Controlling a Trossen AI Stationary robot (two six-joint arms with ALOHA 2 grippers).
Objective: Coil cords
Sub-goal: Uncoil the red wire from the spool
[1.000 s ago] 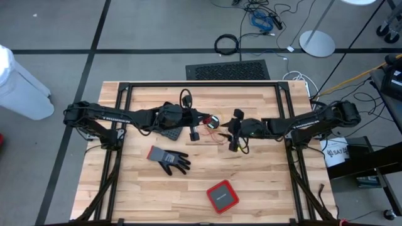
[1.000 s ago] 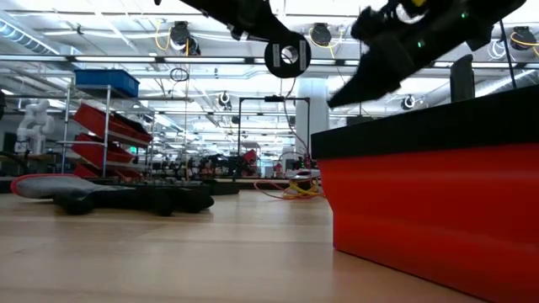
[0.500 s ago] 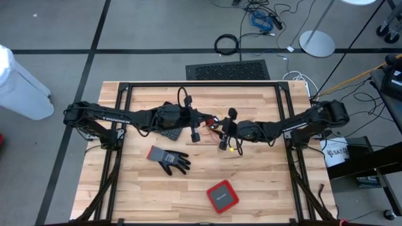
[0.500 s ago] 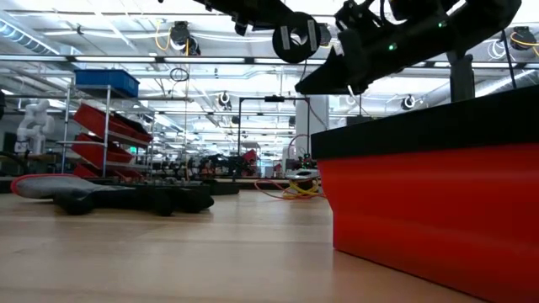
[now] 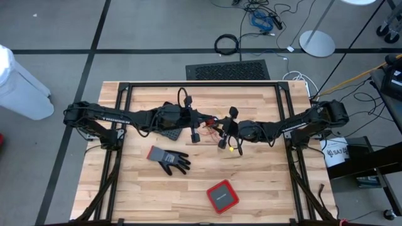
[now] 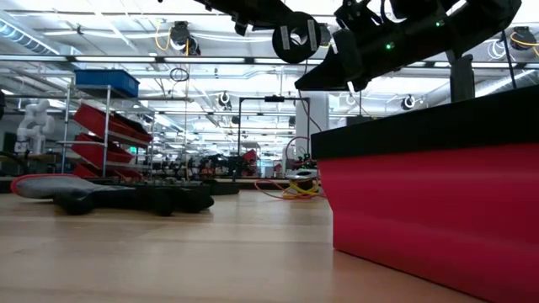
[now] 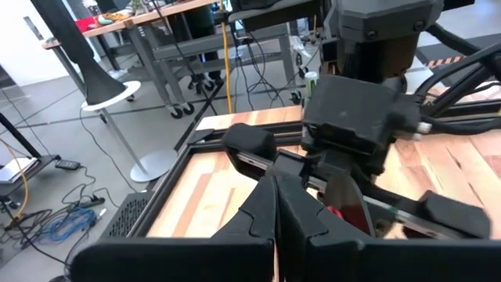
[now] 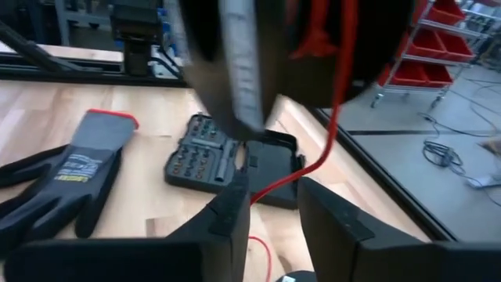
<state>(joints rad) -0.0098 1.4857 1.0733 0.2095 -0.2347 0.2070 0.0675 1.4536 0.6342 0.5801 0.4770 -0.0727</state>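
Note:
The red cord (image 5: 217, 129) is a thin wire near the table's middle. Part of it is lifted and part lies on the wood. The yellow cord (image 5: 233, 149) lies on the table just near of it. My left gripper (image 5: 211, 119) reaches in from the table's left, above the table, and is shut on the red cord. My right gripper (image 5: 223, 136) comes from the table's right. It is open, close below my left gripper, and its fingers (image 8: 232, 210) stand on either side of the hanging red strand (image 8: 275, 186). My left gripper pinches the red cord between its shut fingers, which come roughly level from the table's left. The gripper itself hides the place of contact. A red bunch (image 8: 316, 30) shows at the fingers. One strand (image 8: 339, 94) hangs slack from it down to the table. My right gripper has the red strand passing between its open fingers; I cannot tell whether they touch it.
A black bit case (image 5: 168, 133) lies under my left arm. A grey and black glove (image 5: 169, 160) lies nearer the front. A red box (image 5: 222, 196) sits at the front edge and fills the low view's right (image 6: 429, 210). Bare wood lies at the front left.
My right gripper has moved toward the table's left, in close to my left gripper and the hanging red cord. Most of this came in the first half second. My left gripper has kept hold of the red cord.

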